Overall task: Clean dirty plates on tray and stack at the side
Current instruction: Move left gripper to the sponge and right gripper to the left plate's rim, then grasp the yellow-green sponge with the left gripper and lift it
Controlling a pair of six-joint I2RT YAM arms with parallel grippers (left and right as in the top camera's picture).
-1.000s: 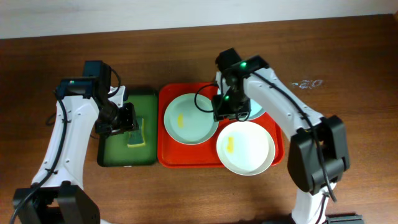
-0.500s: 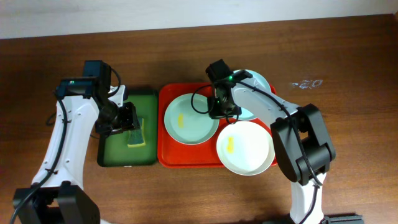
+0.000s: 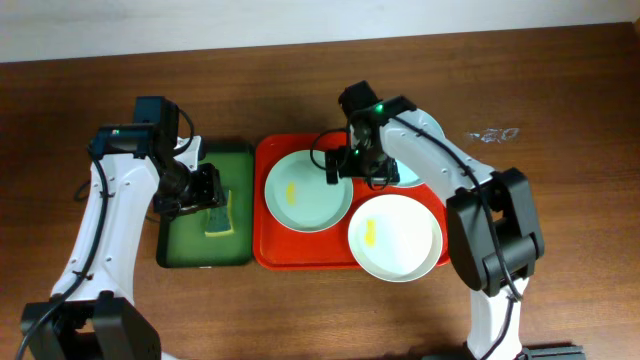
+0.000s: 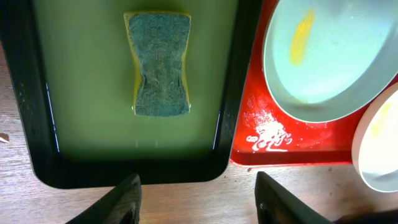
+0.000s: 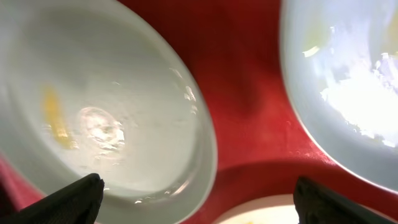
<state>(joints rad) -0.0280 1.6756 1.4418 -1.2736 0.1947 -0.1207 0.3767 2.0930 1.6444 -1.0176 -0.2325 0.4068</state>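
Both grippers open and empty, all three dirty plates on the red tray.

I saw the right gripper spread wide and holding nothing, low over bare red tray between the mint plate and the third plate. That third plate sat at the tray's far right corner, partly hidden by the arm. The white plate lay at the near right corner, overhanging the near rim. The mint and white plates each showed a yellow smear near the centre. My left gripper was part open and also empty, hanging over the near edge of the green tray. The sponge lay flat in that tray, apart from the fingers. Both trays sat side by side on the bench.
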